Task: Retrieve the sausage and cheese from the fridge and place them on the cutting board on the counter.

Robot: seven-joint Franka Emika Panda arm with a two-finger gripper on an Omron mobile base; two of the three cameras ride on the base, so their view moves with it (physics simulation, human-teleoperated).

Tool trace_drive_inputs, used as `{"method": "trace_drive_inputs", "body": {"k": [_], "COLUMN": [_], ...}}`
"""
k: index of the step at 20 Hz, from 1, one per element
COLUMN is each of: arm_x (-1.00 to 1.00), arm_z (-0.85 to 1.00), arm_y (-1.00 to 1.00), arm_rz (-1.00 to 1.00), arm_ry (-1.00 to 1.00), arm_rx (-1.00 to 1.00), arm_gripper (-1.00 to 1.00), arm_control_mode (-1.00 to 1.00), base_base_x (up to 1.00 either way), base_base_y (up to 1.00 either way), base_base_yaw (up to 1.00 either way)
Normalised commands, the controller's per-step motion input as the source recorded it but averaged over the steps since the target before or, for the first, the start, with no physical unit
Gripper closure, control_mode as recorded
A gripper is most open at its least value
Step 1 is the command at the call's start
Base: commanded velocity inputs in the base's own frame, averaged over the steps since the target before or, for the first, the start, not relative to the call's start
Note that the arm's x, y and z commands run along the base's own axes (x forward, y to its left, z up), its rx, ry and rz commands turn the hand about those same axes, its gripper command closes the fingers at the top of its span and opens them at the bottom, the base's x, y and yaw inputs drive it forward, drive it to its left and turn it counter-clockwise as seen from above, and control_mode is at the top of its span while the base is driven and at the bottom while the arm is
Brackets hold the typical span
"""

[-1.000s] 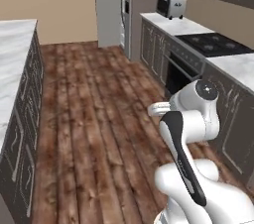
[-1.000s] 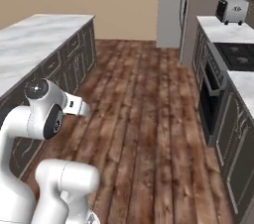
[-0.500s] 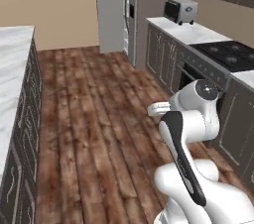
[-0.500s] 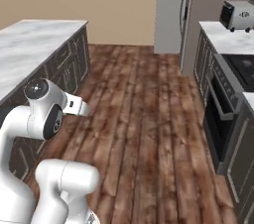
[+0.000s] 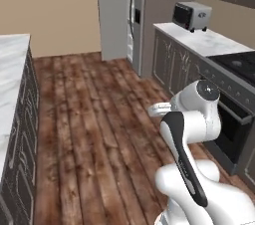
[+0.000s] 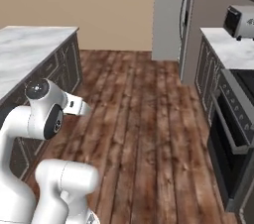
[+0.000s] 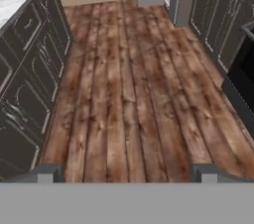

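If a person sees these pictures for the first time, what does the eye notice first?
First, the folded white arm low in both base views, over the brown plank floor. Next, the tall grey fridge, a door open, at the aisle's far end. Then the silver toaster on the marble counter beside it.

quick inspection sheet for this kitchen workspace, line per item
surface: white marble counter on the right; another marble top on the left.
job's things: grey fridge ahead, a door open; sausage, cheese, cutting board: nothing seen.
clutter: toaster on the counter.
end effector: end effector over the wood floor, fingers wide apart, holding nothing.
cables: nothing seen.
surroundings: dark oven on the right, beige wall behind.
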Motion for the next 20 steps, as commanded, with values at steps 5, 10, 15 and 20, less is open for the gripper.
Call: {"method": "trace_drive_inputs", "body": {"k": [5,10,15,20], "arm_x": [0.0,0.0,0.0,0.0], "arm_z": [0.0,0.0,0.0,0.0], "arm_y": [0.0,0.0,0.0,0.0], "arm_rz": [0.0,0.0,0.0,0.0], "arm_ry": [0.0,0.0,0.0,0.0], "arm_rx": [0.0,0.0,0.0,0.0], "arm_gripper": [-1.0,-1.0,-1.0,-1.0], "arm_control_mode": [1.0,1.0,1.0,1.0], "base_base_x": [1.0,1.0,1.0,1.0], "base_base_y": [0.22,0.23,0.22,0.22], "base_base_yaw": [-0.04,-0.04,-0.03,-0.03]}}
